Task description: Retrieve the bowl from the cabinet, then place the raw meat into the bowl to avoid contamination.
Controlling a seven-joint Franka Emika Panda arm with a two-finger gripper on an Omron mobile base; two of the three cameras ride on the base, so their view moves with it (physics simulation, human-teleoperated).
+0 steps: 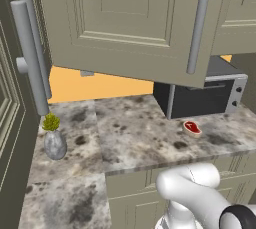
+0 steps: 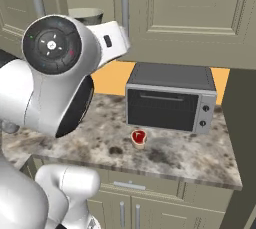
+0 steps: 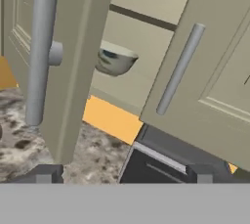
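Your gripper (image 3: 122,174) has its jaws spread wide with nothing between them, facing the cabinet (image 3: 210,76), whose left door stands open. Past the door edges you see the bowl (image 3: 114,60) on the pale shelf inside; the raw meat (image 1: 192,127) lies on the counter (image 1: 135,133) just before the toaster oven (image 2: 172,100)

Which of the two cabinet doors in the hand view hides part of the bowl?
The left door, seen nearly edge-on with the thick near handle. Its edge covers the bowl's left side; the right door stands clear of it.
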